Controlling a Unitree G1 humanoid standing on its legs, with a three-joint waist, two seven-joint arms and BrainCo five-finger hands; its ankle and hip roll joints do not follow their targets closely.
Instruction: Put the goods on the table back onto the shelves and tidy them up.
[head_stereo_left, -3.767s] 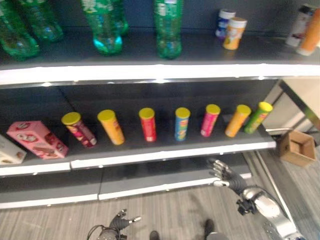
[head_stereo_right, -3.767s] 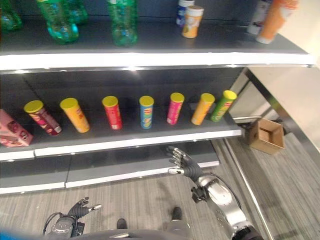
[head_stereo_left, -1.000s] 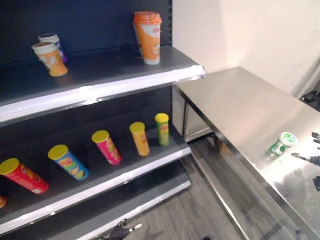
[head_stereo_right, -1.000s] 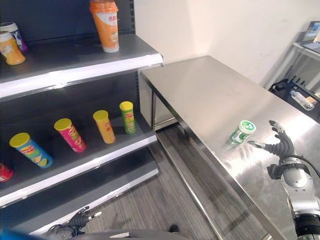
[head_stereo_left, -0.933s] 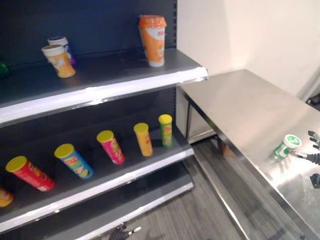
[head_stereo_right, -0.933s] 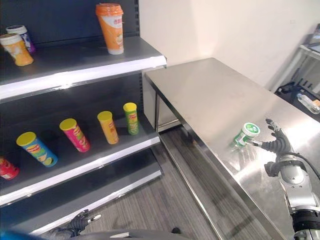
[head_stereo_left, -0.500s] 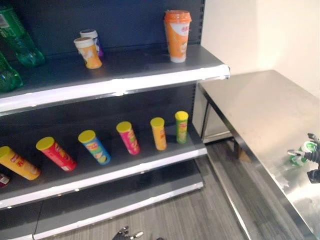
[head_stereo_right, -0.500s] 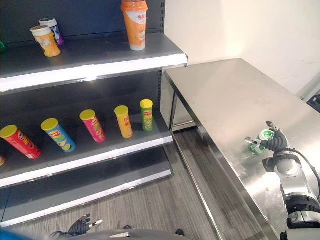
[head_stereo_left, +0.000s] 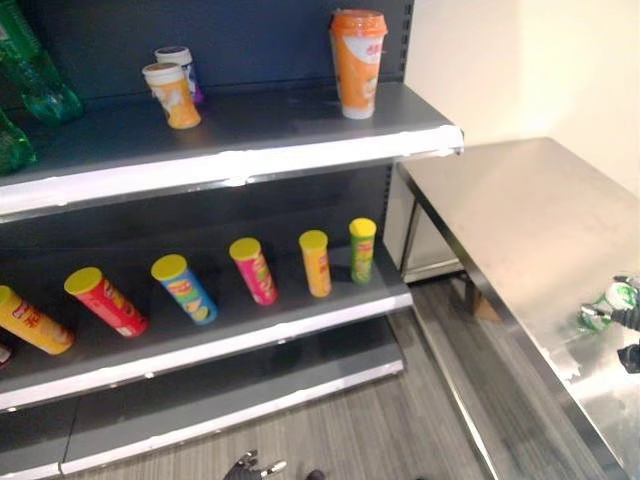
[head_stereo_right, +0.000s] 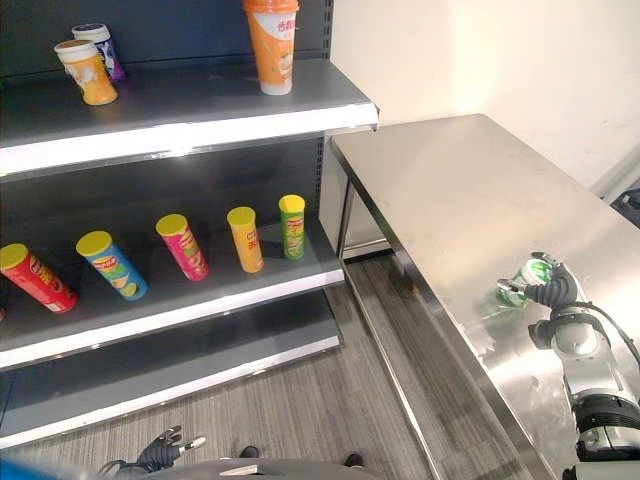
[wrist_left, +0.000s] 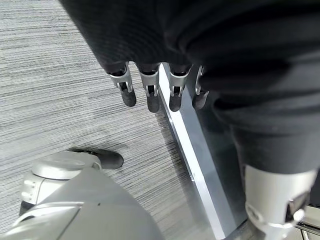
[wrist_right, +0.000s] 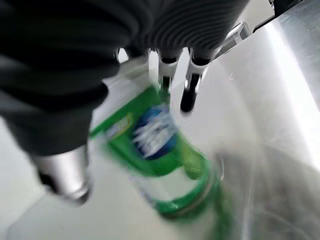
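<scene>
- Fingers of our right hand (head_stereo_right: 553, 293) curl around the green cup (head_stereo_right: 527, 277), thumb on its other side; the cup stands on the steel table (head_stereo_right: 470, 190), upright.
- We see our left hand (wrist_left: 150, 85) hanging low over the grey floor (wrist_left: 55, 95), fingers relaxed and straight, holding nothing.
- Well beyond our fingers, chip cans (head_stereo_left: 255, 270) line the middle shelf (head_stereo_left: 230, 335).

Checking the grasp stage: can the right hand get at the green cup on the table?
Probably yes: the right hand is already at the green cup on the steel table, nothing between them.
</scene>
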